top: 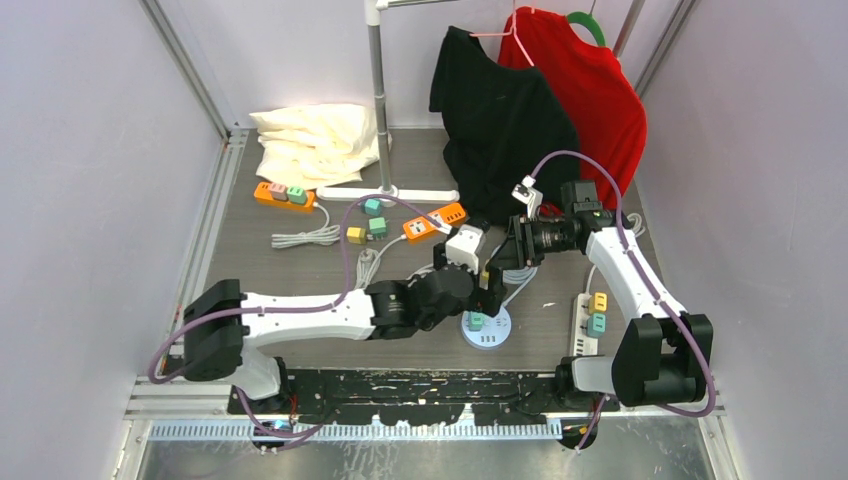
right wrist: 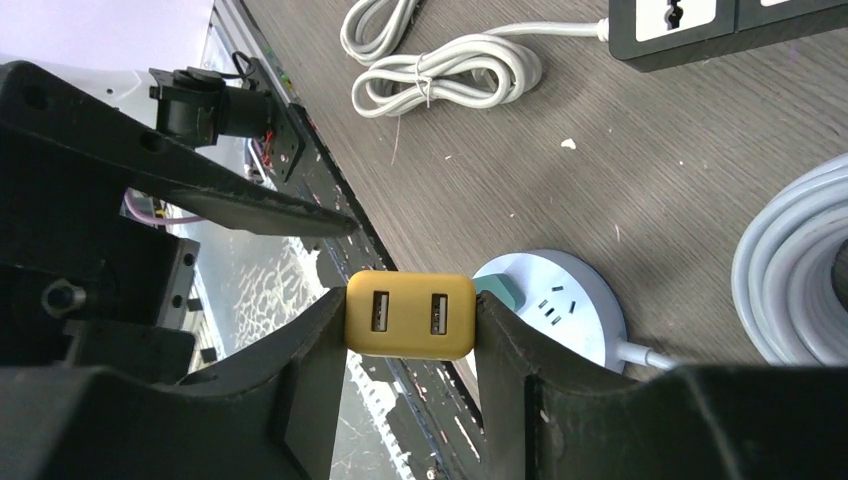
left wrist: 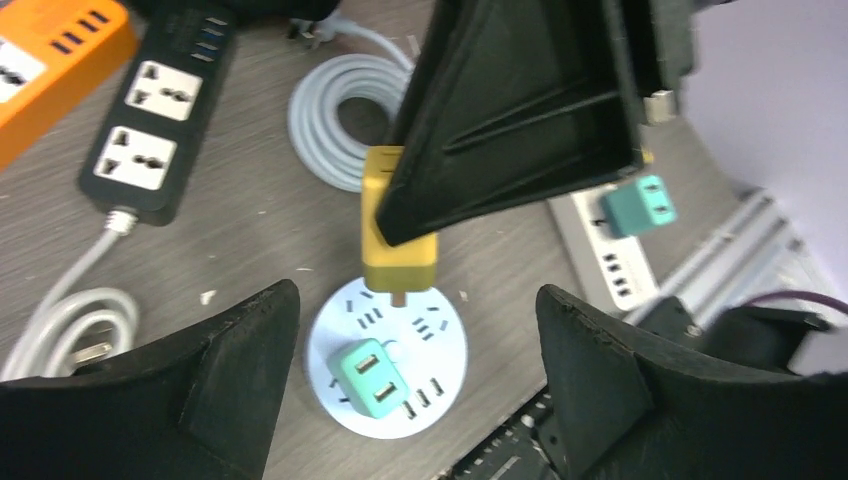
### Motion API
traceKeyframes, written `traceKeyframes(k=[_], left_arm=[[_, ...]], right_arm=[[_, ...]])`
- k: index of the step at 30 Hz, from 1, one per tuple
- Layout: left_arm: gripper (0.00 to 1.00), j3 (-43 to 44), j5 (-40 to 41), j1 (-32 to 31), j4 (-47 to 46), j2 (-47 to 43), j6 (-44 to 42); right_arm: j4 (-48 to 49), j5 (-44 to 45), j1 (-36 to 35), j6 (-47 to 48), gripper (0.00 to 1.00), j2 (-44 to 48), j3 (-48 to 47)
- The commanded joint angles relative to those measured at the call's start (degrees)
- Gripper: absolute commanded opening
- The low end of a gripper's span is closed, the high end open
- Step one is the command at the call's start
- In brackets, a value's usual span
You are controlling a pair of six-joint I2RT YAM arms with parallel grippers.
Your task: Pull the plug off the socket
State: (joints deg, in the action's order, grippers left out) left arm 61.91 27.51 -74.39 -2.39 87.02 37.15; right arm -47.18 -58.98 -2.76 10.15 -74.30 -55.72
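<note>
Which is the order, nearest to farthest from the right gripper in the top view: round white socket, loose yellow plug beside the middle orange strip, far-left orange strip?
1. The round white socket, just below the right gripper and its held yellow plug.
2. The loose yellow plug, well to the left.
3. The far-left orange strip, farthest left and back.

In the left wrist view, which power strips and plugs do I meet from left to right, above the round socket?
You meet the orange power strip, black power strip, yellow plug, teal plug.
</note>
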Motion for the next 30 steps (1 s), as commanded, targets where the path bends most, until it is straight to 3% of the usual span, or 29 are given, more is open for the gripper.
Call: traceKeyframes(k=[1,6,10,17,26,30], left_arm=[[0.82,5.93,10.97,-0.74,9.28,4.41,0.22],[0.75,9.31,14.78,-0.63,9.26,8.70,-1.14],[0.63,11.75,13.78,0.10,9.12,10.74,-2.30],[0.53,7.34,10.14,1.01,0.44,8.84,-4.16],[0.51,3.92,6.02,3.02,-6.18,6.86,-4.30],[0.53,-0.17,2.13,3.11,-14.29,5.35,-7.74]], right_arm=[[1.65,-1.08,0.22,-1.88,0.05,0.52,-1.13],[1.72,-1.30,0.23,-1.80,0.05,0.55,-0.97],[1.76,-1.40,0.23,-1.57,0.05,0.32,-0.85],[1.61,-1.22,0.22,-1.01,0.05,-0.26,-0.87],[1.64,-1.44,0.18,-1.01,0.06,-1.40,-0.84],[1.61,-1.78,0.13,-1.02,0.06,-1.76,-0.71]])
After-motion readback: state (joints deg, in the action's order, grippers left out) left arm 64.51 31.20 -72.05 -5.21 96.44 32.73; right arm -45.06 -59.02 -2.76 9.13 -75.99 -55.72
